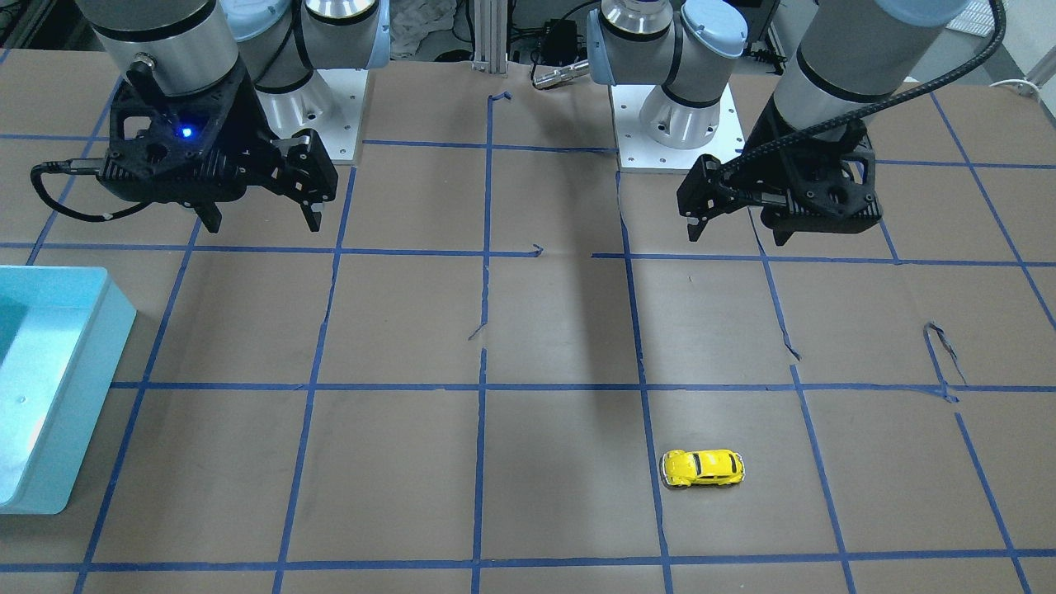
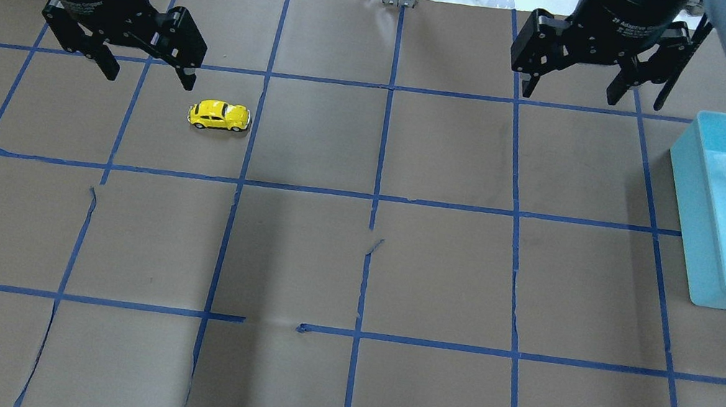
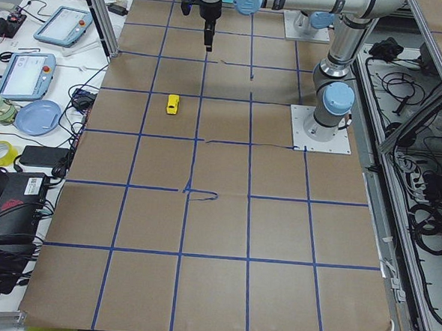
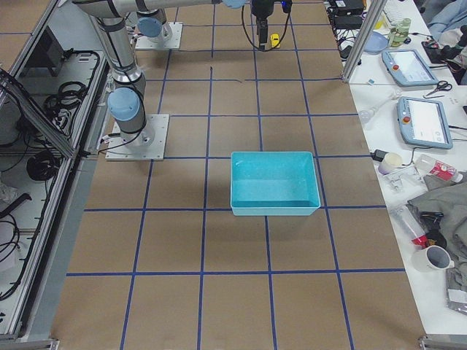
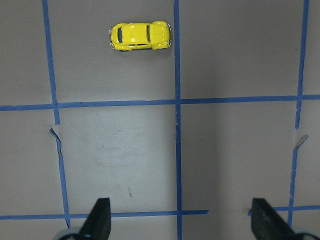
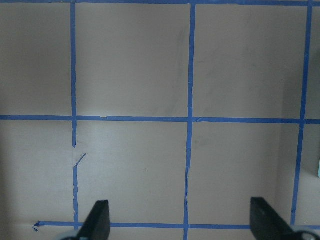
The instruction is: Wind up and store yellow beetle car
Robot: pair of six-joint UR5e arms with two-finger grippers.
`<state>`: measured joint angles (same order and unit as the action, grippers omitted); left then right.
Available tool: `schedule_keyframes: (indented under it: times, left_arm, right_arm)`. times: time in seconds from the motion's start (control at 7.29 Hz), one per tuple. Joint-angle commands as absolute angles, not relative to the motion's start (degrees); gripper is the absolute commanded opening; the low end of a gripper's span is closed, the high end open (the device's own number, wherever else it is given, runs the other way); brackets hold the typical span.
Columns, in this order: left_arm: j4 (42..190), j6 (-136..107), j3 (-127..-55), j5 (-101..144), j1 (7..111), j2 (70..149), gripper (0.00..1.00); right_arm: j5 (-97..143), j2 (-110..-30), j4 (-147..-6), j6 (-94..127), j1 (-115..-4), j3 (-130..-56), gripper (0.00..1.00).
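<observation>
as the yellow beetle car (image 2: pixel 219 115) is lying untouched, left claw (image 2: pixel 150 77) and right claw (image 2: pixel 572 95) are being held spread; winding and storing are being awaited.

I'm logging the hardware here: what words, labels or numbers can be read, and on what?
"2F Adaptive Gripper": white print on the black collar above the right pincer; the smaller line beneath is too blurred.
On the left pincer a similar white print, too blurred to read.
The yellow beetle car and the teal bin show no text.
</observation>
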<state>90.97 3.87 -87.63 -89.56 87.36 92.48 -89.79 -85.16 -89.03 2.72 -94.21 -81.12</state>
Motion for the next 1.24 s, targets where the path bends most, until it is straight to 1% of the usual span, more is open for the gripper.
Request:
schedule_keyframes:
  times: [0.0,1.1]
  left_arm:
    - [91.0,3.9,-87.6,-89.6,87.4,92.5,1.0]
    - [88.6,3.7,-87.6,-89.6,87.3,93.2,1.0]
  right_arm:
    - [-89.7,-85.2,-89.0,2.7,-94.2,-81.1,1.0]
    - [-89.7,-85.2,-89.0,2.8,-94.3,-81.1,1.0]
